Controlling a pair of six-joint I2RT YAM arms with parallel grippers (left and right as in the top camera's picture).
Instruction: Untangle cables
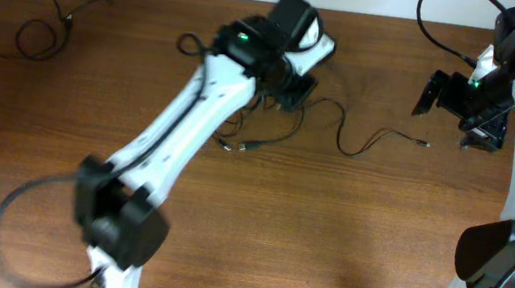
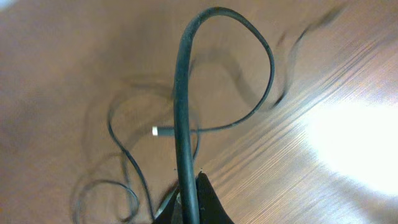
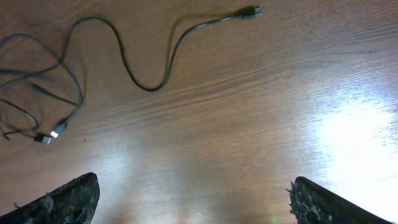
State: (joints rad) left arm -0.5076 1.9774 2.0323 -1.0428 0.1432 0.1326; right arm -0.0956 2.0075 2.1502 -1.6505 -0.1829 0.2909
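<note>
Overhead, the tangled cables (image 1: pixel 268 138) lie at about 12 o'clock from the middle of the desk (image 1: pixel 324 244). The left end effector (image 2: pixel 189 208) sits directly over them. It is clenched on one black cord (image 2: pixel 180 93), which rises from between its fingers into a loop; the grip appears intended to draw that strand free of the knot. A silvery plug (image 2: pixel 155 131) hangs in the air at the held cord's end. One strand (image 3: pixel 149 89) trails out of the tangle toward 3 o'clock and ends in a dark plug (image 3: pixel 249 11). The right end effector (image 3: pixel 193 202) hangs at 2 o'clock, released and grasping nothing, judged to be on standby clear of the work. A further cord (image 1: pixel 68 19) lies apart at 10 o'clock.
</note>
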